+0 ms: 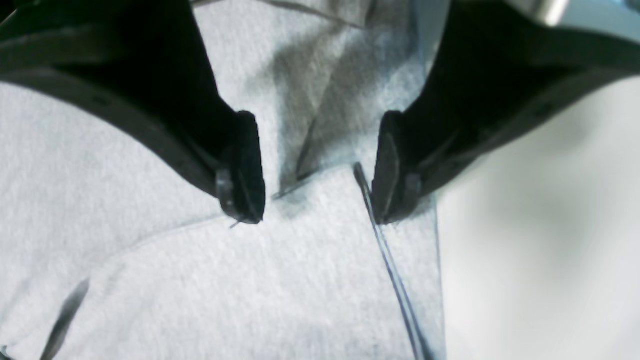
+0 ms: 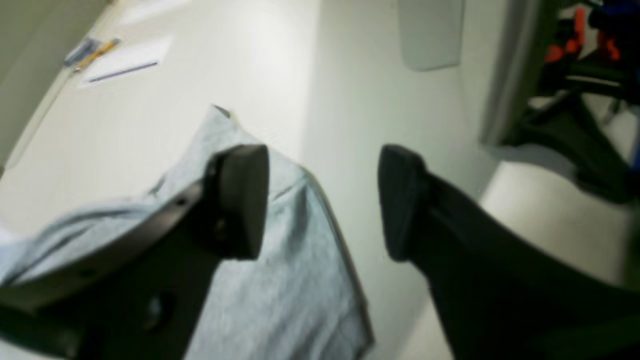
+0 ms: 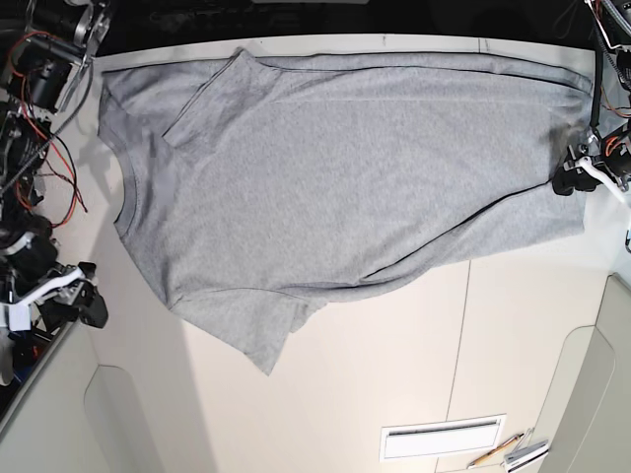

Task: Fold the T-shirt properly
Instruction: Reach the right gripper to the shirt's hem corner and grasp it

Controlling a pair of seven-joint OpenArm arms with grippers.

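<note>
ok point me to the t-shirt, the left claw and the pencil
T-shirt (image 3: 335,168), base view, on the plain grey middle of the body.
left claw (image 1: 320,170), left wrist view, midway between its two black fingertips, over the cloth.
pencil (image 3: 496,451), base view, on the middle of its shaft.

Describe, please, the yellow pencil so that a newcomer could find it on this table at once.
Start from the big grey T-shirt spread over the white table, then look across the bare tabletop to the edge far from the shirt. There a white sheet of paper lies, and the pencil rests just beside it. It is the only yellow thing there, next to a grey pen.
</note>
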